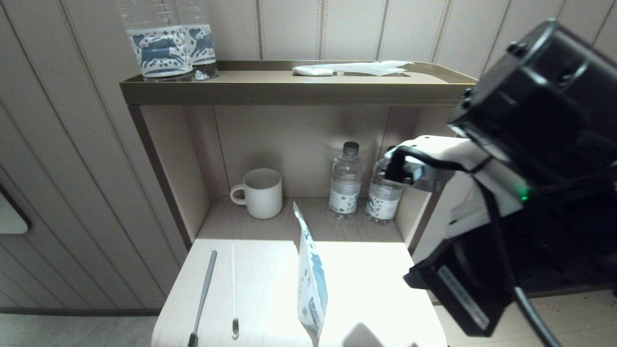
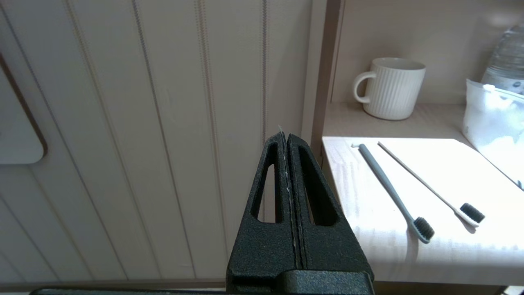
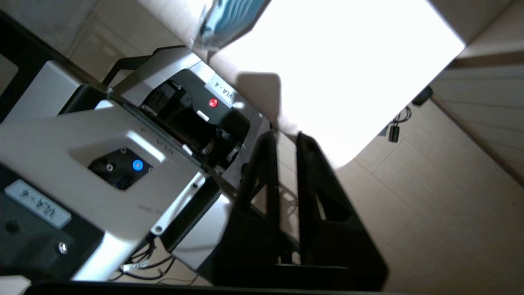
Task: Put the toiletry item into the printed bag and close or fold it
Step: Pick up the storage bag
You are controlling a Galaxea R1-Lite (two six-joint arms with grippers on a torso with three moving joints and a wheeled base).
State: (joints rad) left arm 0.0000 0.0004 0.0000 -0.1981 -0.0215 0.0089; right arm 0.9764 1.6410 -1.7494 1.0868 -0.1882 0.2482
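Note:
The printed bag stands upright on edge in the middle of the white table, with its blue and teal print facing right. It also shows as a white pouch in the left wrist view. Left of it lie a grey toothbrush and a thin white toothbrush, side by side. My right gripper hovers at the table's front right corner, a narrow gap between its fingers and nothing in it. My left gripper is shut, off the table's left side, facing the panelled wall.
At the back, a lower shelf holds a ribbed white mug and two water bottles. The top shelf carries blue-labelled bottles and a plain white packet. My right arm fills the right side.

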